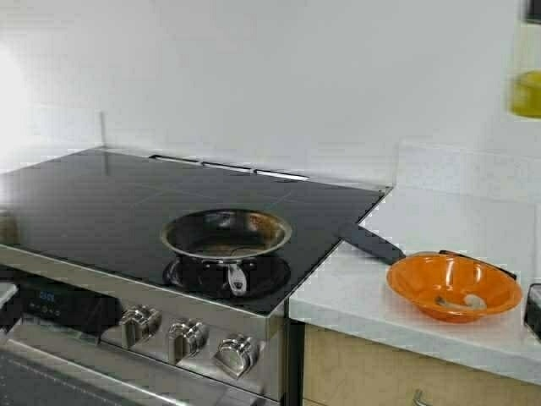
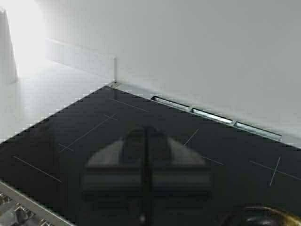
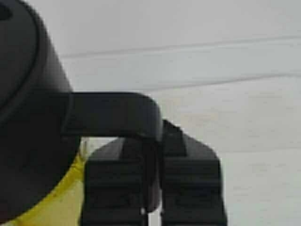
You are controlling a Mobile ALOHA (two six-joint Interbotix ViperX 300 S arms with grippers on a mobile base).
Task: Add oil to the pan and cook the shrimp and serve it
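Observation:
The steel pan (image 1: 226, 233), dark and browned inside, sits on the black cooktop (image 1: 101, 194) with its short handle toward the knobs; its rim also shows in the left wrist view (image 2: 261, 215). The shrimp (image 1: 463, 300) lies in an orange bowl (image 1: 454, 286) on the white counter. The oil (image 1: 526, 93) shows in the glass jug held high at the far right edge. In the right wrist view my right gripper (image 3: 153, 155) is shut on the jug's black side handle (image 3: 113, 115), beside the black lid (image 3: 23, 117) and oil (image 3: 56, 207). My left gripper (image 2: 146, 136) is shut and empty above the cooktop.
A black utensil handle (image 1: 372, 244) lies across the stove edge and the counter (image 1: 439, 220), toward the bowl. Steel knobs (image 1: 188, 338) line the stove front. A dark object (image 1: 532, 309) sits at the right edge. A white wall stands behind.

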